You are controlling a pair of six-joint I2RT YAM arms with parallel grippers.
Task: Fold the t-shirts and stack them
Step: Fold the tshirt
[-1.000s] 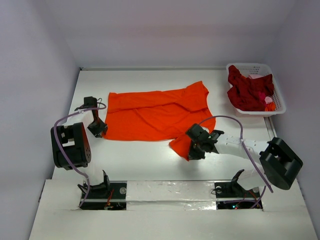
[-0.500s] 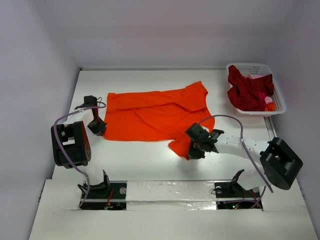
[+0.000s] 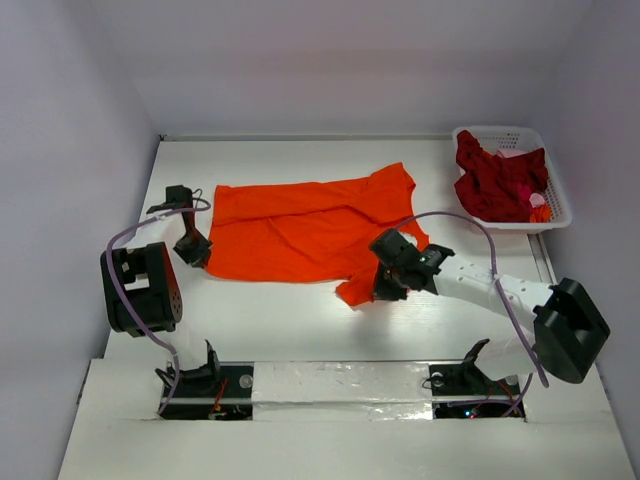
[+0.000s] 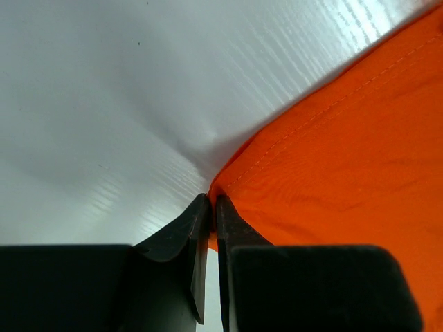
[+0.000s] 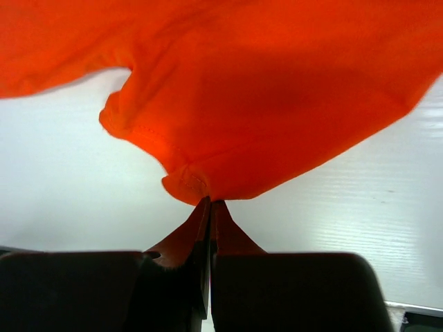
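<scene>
While the orange t-shirt lies spread across the middle of the white table, both arms grip its near edge. The left gripper has its fingers pressed together on the shirt's near-left corner, right at the stitched hem. The corner is drawn to a point there, with the table just beneath. The right gripper is likewise clamped tight on cloth, pinching a bunched bit of hem at the near-right part of the shirt. Around that pinch the fabric rises in a loose fold off the table, and in the overhead view a small flap droops toward the near edge. Most of the shirt rests flat with shallow wrinkles, one sleeve pointing toward the far right. Well apart from it, at the far right corner, the dark red t-shirts sit heaped inside a white lattice basket. A bit of orange and pink shows at the heap's near side.
</scene>
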